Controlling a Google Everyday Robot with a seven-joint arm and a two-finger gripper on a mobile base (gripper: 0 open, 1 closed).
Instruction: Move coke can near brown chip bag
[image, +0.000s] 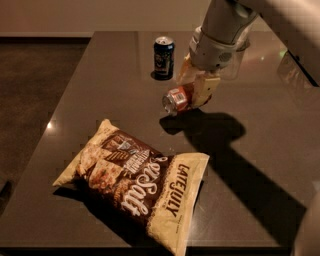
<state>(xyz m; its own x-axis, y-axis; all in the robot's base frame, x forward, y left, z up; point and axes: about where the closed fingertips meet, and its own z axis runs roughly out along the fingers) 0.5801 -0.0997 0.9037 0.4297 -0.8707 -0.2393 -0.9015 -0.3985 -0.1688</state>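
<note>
The coke can (176, 99), red-orange with a silver end, lies on its side in my gripper (192, 86) and is held a little above the dark table (100, 85). The tan fingers (204, 90) are shut around the can. The brown chip bag (132, 179), dark brown and tan with "Sea Salt" and "LATE JULY" print, lies flat at the table's front left. The can is up and to the right of the bag, with a gap between them.
A dark blue can (163, 57) with a silver top stands upright at the back, just left of my gripper. My arm (235, 20) comes in from the upper right and casts a long shadow over the table's right side.
</note>
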